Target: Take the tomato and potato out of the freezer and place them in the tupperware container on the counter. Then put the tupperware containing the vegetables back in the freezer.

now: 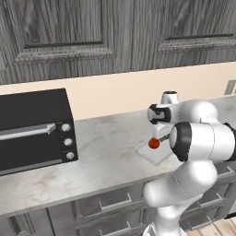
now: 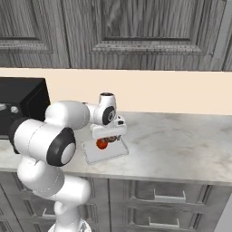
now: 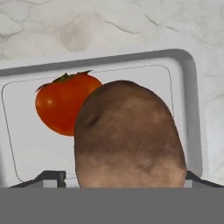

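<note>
**Dropping the potato in with the tomato**

Standing here watching: closest to the hand camera is the potato (image 3: 129, 138), sitting between the tips of the gripper (image 2: 108, 134). I honestly can't tell if the jaws pinch it or have just let go. Right behind it the tomato (image 3: 64, 104) lies inside the tupperware container (image 3: 188, 87), on the counter (image 1: 106, 152). Further back there's the black toaster oven (image 1: 32, 129).

My guess on handling: the potato's firm and lumpy, fine to squeeze across its middle. The tomato's smooth and round, likely to roll. The tray looks light and thin-walled, so I'd pinch a long rim and keep it level.
</note>
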{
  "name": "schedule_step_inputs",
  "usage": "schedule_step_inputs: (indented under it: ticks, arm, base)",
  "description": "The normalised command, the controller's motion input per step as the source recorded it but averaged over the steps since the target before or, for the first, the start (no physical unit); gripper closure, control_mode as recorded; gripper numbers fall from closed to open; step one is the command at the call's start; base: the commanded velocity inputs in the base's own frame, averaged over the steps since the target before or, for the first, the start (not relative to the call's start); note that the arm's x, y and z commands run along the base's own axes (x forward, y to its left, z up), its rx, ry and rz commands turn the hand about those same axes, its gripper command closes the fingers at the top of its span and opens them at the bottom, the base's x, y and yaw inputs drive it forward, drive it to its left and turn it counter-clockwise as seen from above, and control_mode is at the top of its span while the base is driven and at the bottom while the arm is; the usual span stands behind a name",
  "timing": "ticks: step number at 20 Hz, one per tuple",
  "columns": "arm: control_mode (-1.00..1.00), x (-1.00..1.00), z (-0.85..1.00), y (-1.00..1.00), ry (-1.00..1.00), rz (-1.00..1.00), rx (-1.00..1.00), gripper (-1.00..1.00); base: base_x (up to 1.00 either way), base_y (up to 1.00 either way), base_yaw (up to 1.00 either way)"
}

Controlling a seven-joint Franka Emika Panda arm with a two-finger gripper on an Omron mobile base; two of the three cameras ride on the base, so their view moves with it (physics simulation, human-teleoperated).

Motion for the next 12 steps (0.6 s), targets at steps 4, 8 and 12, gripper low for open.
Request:
schedule_step_inputs:
  ticks: [4,8,12]
  arm:
    - [-1.0,-0.51,0.17,0.0,0.1,0.0,0.0,-1.0]
    - [-1.0,-0.07,0.47,-0.02,0.01,0.0,0.01,-1.0]
    - [-1.0,0.15,0.63,-0.09,0.0,0.0,0.04,-1.0]
  base:
    - [0.0,0.0,0.0]
    - [0.0,0.0,0.0]
    - [0.0,0.0,0.0]
